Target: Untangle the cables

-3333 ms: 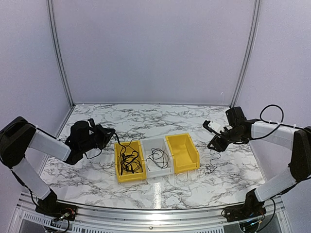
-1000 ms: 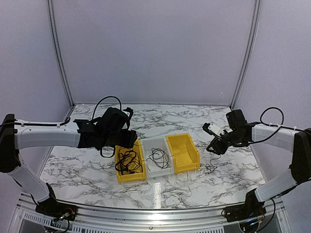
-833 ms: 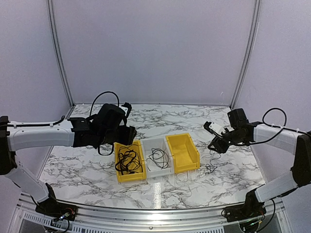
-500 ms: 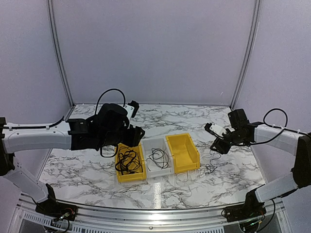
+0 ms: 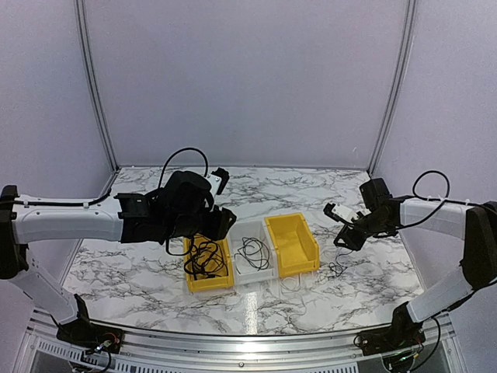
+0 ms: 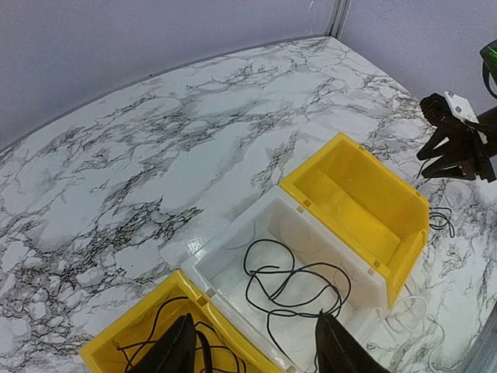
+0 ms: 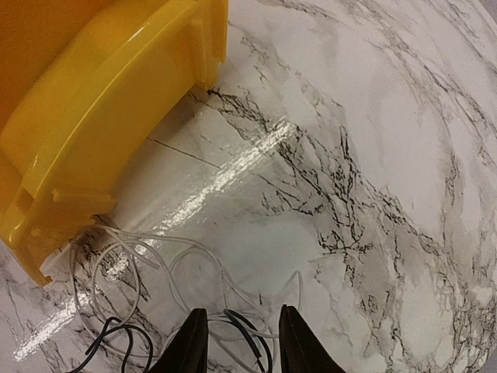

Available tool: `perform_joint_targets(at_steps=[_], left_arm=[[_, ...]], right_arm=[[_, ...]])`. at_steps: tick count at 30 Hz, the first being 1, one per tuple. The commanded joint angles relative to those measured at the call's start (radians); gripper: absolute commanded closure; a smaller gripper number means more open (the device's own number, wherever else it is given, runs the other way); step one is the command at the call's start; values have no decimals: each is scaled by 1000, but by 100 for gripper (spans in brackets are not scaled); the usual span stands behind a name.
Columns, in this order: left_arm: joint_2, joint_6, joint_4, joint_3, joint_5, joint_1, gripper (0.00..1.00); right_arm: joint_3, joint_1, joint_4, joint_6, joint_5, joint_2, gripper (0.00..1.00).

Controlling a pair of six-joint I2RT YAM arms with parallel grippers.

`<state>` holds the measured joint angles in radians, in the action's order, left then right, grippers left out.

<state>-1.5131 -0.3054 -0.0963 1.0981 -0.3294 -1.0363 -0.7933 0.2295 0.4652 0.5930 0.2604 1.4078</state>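
Observation:
Black cables (image 5: 203, 260) lie tangled in the left yellow bin (image 5: 210, 287). A single black cable (image 6: 295, 287) is looped in the white bin (image 5: 256, 278). More cables (image 5: 335, 268), black and pale whitish, lie loose on the table right of the bins. My left gripper (image 5: 220, 220) hovers open above the left yellow and white bins, holding nothing (image 6: 255, 346). My right gripper (image 5: 344, 235) hangs low over the loose cables. Its fingers stand apart in the right wrist view (image 7: 242, 338), with a black cable (image 7: 252, 334) and the whitish cable (image 7: 147, 256) showing in the gap.
The right yellow bin (image 5: 304, 260) holds nothing and its outer wall (image 7: 101, 116) stands close to the loose cables. The three bins sit side by side mid-table on white marble. Grey walls enclose the back and sides.
My left arm has swung right, from left of the bins to above them. The right jaws have narrowed and that gripper has dipped slightly toward the loose cables.

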Motion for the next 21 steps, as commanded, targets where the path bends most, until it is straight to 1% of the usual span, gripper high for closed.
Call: perform_joint_targets(at_steps=[1, 4, 8, 11, 12, 14, 17, 19, 21], left_arm=[[-20, 10, 42, 35, 16, -7, 46], [-31, 7, 47, 40, 26, -8, 46], [-48, 5, 54, 47, 34, -11, 47], [-63, 12, 74, 53, 46, -14, 47], [-70, 18, 85, 56, 53, -15, 47], [-93, 39, 157, 63, 65, -28, 45], [-124, 128, 292, 68, 74, -71, 41], [-167, 211, 355, 104, 74, -108, 39], [-232, 261, 387, 174, 76, -136, 37]], right_arm=[[-37, -23, 3, -14, 28, -7, 73], [-39, -27, -6, -18, 33, -16, 78], [-44, -28, 1, -19, 43, -15, 93], [-53, -28, 12, -17, 41, -32, 100], [-58, -29, 19, -15, 35, -46, 100], [-84, -28, 49, -13, 19, -81, 100], [-169, -29, 137, -12, 27, -154, 100], [-239, -29, 191, -10, 49, -217, 100], [-315, -29, 242, -4, 75, -266, 100]])
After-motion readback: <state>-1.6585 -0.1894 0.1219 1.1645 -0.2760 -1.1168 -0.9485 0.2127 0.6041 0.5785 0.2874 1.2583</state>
